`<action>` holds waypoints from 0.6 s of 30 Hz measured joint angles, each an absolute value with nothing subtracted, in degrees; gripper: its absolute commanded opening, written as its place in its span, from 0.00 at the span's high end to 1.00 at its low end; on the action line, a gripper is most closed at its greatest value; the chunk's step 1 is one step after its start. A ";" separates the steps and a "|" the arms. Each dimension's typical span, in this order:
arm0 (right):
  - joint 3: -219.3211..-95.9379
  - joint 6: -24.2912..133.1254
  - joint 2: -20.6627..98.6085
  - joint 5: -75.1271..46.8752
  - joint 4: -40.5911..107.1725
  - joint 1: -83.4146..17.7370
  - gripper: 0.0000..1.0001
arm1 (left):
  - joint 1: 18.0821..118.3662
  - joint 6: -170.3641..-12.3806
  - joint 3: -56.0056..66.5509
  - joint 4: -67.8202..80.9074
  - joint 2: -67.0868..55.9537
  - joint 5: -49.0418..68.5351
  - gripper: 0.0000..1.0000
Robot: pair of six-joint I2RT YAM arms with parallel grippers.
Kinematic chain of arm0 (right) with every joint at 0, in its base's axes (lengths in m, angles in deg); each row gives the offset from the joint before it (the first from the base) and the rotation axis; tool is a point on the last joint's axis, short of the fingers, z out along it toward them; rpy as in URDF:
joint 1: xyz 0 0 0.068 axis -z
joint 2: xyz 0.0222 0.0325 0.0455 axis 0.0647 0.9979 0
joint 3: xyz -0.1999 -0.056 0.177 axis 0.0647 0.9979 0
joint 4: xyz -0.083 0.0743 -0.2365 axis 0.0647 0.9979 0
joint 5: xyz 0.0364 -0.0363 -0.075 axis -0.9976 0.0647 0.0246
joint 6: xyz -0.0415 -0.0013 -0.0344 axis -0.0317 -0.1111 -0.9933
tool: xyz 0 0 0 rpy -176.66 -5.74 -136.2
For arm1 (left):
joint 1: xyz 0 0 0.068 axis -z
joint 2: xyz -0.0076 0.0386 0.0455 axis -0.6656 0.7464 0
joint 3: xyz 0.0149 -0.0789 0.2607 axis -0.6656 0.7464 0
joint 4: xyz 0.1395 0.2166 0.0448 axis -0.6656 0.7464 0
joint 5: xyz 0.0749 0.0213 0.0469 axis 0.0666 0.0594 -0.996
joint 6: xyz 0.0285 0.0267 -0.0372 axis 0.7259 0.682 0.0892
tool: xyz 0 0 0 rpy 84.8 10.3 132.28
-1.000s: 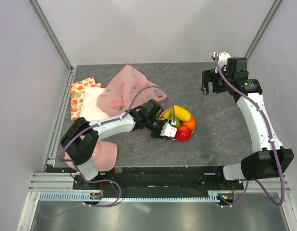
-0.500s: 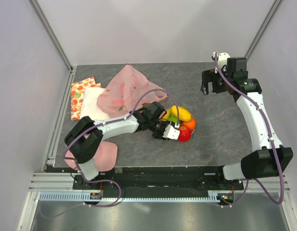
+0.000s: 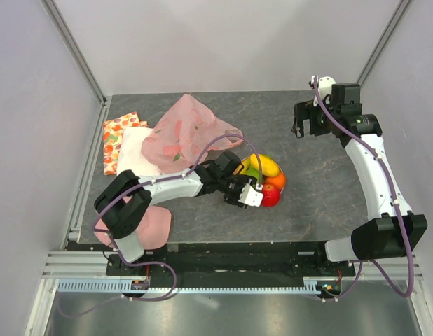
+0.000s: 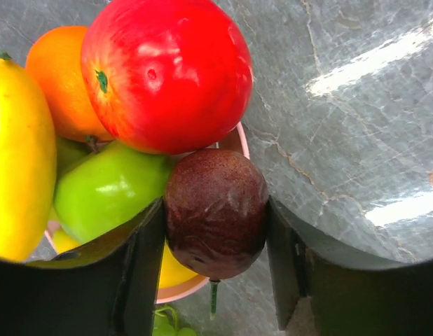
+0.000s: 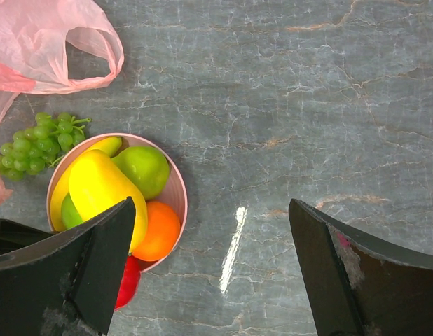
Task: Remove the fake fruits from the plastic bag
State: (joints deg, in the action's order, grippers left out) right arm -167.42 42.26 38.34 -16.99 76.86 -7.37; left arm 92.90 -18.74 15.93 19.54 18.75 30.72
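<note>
Bench (image 3: pixel 321 182) first: the bag (image 3: pixel 185 129) lies crumpled at back left, thin and limp. Mid-bench, the plate (image 5: pixel 180 199) holds the fruits (image 3: pixel 267 168) piled up. My left hand (image 3: pixel 255 196) grips the plum (image 4: pixel 215 210) at the plate's rim, fingers on both flanks. I judge it light, hard and glossy, apt to squirt out, so I'd hold across its widest girth. The right hand (image 5: pixel 211 231) gapes empty, well apart.

No legible text, label or number on anything.
</note>
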 measured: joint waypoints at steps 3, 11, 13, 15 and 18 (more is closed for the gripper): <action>-167.42 42.32 38.34 -17.10 76.84 -7.29 0.02 | 93.23 -18.47 16.10 18.95 18.73 30.15 0.04; -167.42 42.50 38.71 -17.23 76.44 -7.22 0.02 | 93.34 -18.32 16.67 17.82 18.73 28.77 0.05; -167.42 42.52 38.80 -17.27 76.44 -7.22 0.02 | 93.34 -18.32 16.69 17.66 18.66 28.62 0.05; -167.42 42.74 38.99 -17.38 76.42 -7.22 0.02 | 93.34 -18.32 16.80 17.60 18.29 28.60 0.05; -167.42 42.96 39.39 -17.47 76.42 -7.22 0.02 | 93.34 -18.32 16.91 17.53 17.42 28.62 0.06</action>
State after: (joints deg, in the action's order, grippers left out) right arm -167.42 42.96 39.39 -17.47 76.42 -7.22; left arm 93.34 -18.32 16.91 17.53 17.42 28.62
